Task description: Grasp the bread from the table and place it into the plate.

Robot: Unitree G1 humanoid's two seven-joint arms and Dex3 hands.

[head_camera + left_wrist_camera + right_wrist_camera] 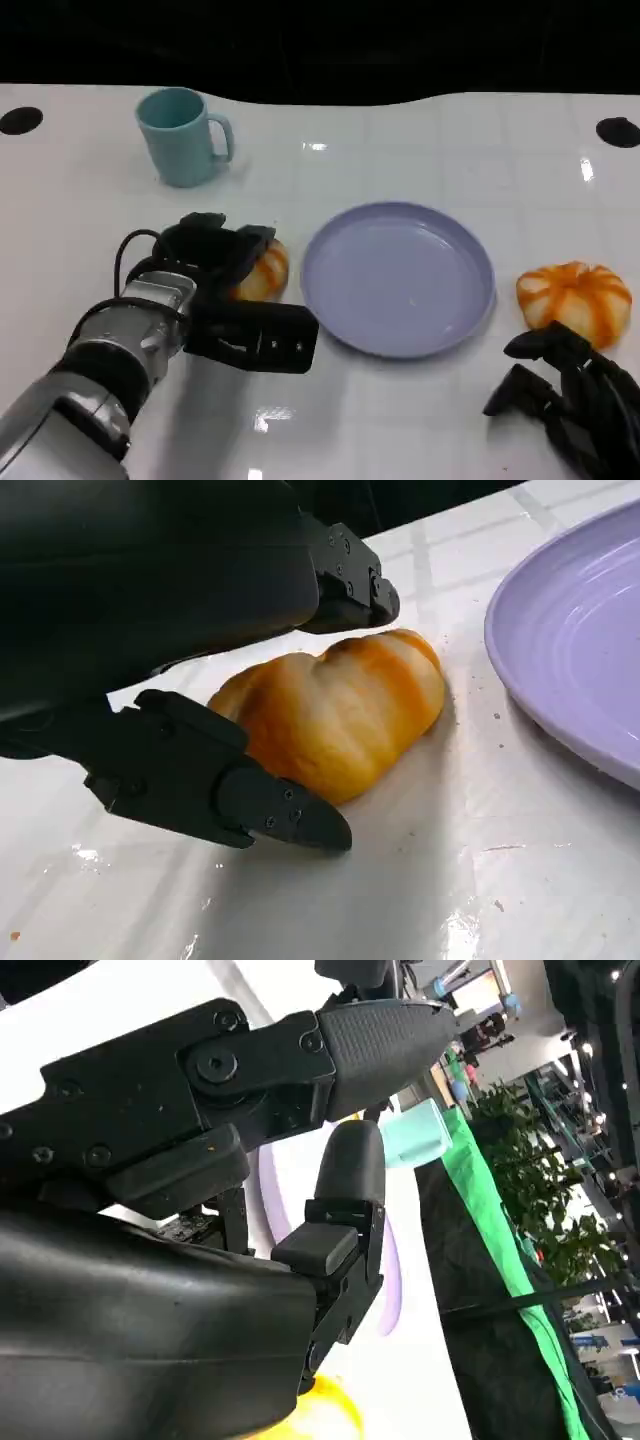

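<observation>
The white table (420,420) takes up nearly the whole head view, its far edge cut by darkness at twelve o'clock, with a black round mark near each far corner. Next in size, the silver left forearm (70,390) enters from seven o'clock, cut off at the picture's edge. The lavender plate (398,277) sits just right of centre, upright and bare inside; in the left wrist view only part of its rim is visible at the picture's edge.

The left hand (215,285) lies at about nine o'clock from the plate, curved around a bread (263,270) that rests on the table just beside the plate's rim, apart from it. From the head view most of that bread is hidden behind the hand. The left wrist view shows it better: the bread (335,712) is a golden, striped roll lying on the table, with one black finger (240,800) low on one side and another finger above its far end. Those fingers only flank the bread and do not press it.

A second bread (574,301), orange and white, lies at three o'clock from the plate, well apart from it. The right hand (565,395) sits at five o'clock, partly cut off, fingers mostly closed and holding nothing, near that second bread.

A teal mug (182,136) stands upright at eleven o'clock, handle to the right.
</observation>
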